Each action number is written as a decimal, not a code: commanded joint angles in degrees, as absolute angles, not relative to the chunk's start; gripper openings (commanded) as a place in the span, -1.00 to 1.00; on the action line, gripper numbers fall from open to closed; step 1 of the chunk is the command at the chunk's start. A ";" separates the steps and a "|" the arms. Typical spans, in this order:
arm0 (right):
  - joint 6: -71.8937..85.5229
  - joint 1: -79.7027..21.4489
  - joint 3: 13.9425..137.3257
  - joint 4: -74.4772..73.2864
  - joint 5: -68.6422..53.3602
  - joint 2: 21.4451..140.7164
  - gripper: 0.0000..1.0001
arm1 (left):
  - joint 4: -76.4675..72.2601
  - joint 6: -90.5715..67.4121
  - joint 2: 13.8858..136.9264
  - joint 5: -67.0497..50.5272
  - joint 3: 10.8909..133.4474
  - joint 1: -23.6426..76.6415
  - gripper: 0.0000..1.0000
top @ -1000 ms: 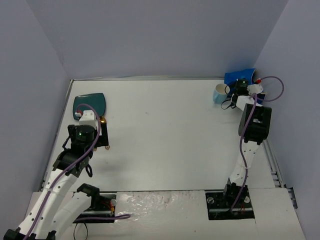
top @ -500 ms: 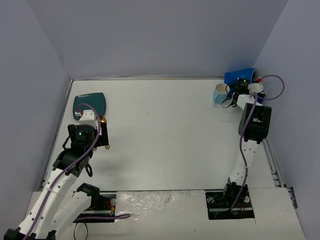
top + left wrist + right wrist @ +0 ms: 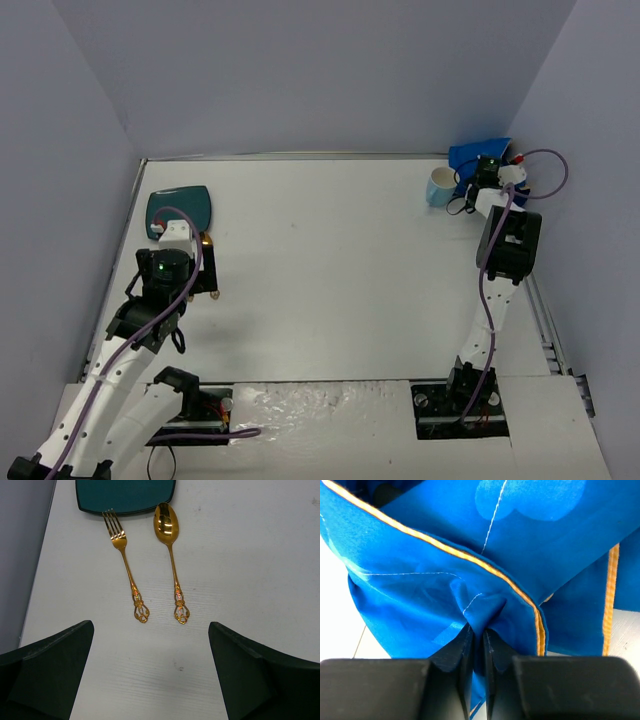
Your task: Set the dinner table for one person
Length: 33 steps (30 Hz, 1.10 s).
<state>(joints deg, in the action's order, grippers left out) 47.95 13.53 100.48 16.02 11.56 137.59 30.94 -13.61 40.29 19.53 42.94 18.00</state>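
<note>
On the white dinner table (image 3: 330, 270), a teal plate (image 3: 178, 210) lies at the far left. In the left wrist view a gold fork (image 3: 125, 560) and a gold spoon (image 3: 170, 545) lie side by side just below the plate (image 3: 125, 495), handles toward me. My left gripper (image 3: 151, 626) hovers open just short of the handle ends, holding nothing. At the back right, a crumpled blue cloth placemat (image 3: 478, 155) with orange trim lies beside a light blue cup (image 3: 438, 187). My right gripper (image 3: 479, 630) is shut on a raised fold of the placemat (image 3: 445, 580).
Grey-blue walls close in the table at the back and on both sides. The cup stands just left of the right wrist (image 3: 487, 172). A metal rail (image 3: 548, 320) runs along the table's right edge.
The right gripper has closed from wide open onto a fold of the blue placemat and edged slightly toward it. The left arm has stayed still.
</note>
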 commanded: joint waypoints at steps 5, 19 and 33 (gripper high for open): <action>43.44 13.89 95.83 18.16 16.49 126.24 -1.00 | 27.77 -12.76 40.20 19.79 44.74 18.11 0.94; 37.94 13.51 62.46 6.57 23.10 85.71 -1.00 | 27.96 -14.13 37.82 18.78 44.90 18.18 0.94; 39.02 -9.81 57.92 -8.79 7.73 64.61 -1.00 | 30.02 -20.03 42.85 8.61 54.54 18.28 0.94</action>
